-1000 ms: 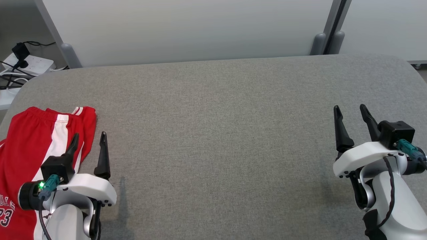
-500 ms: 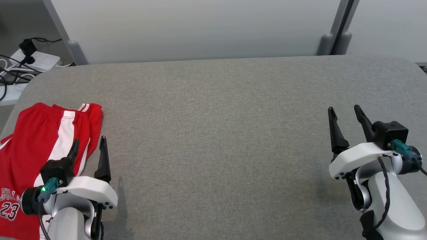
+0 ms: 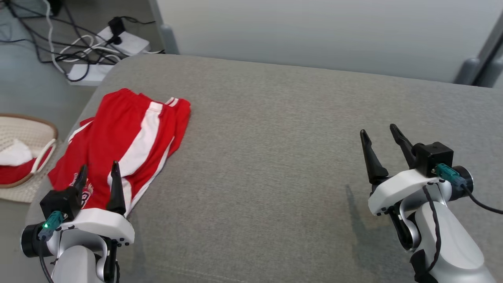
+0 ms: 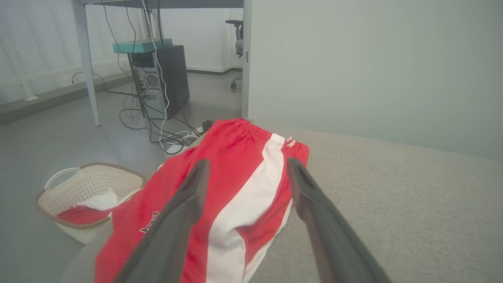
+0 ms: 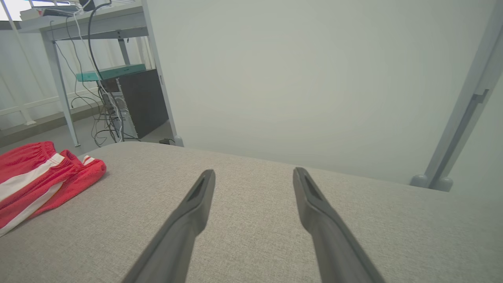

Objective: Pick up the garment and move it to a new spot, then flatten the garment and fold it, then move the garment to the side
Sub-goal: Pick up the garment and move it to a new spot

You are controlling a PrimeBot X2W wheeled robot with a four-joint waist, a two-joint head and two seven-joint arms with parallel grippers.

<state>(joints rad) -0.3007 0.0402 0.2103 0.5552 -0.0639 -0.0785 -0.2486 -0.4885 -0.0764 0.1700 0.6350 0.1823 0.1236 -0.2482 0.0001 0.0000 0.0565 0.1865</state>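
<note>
Grey table (image 3: 275, 157) bears red shorts (image 3: 129, 137), waistband apparently far, lengthwise toward released left gripper (image 3: 99, 167); right gripper (image 3: 377, 129) released.

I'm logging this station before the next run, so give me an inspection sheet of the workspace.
Surface: grey fabric-covered table, bare except for the garment.
Job's things: red shorts with a white side stripe, lying at the table's left end.
Clutter: cream woven basket on the floor to the left, holding red and white cloth.
Claws: left claw open over the shorts, holding nothing; right claw open above bare table.
Cables: black and white cables and a white power strip on the floor past the left corner.
Surroundings: pale partition wall behind the table; black computer tower under a desk.
</note>
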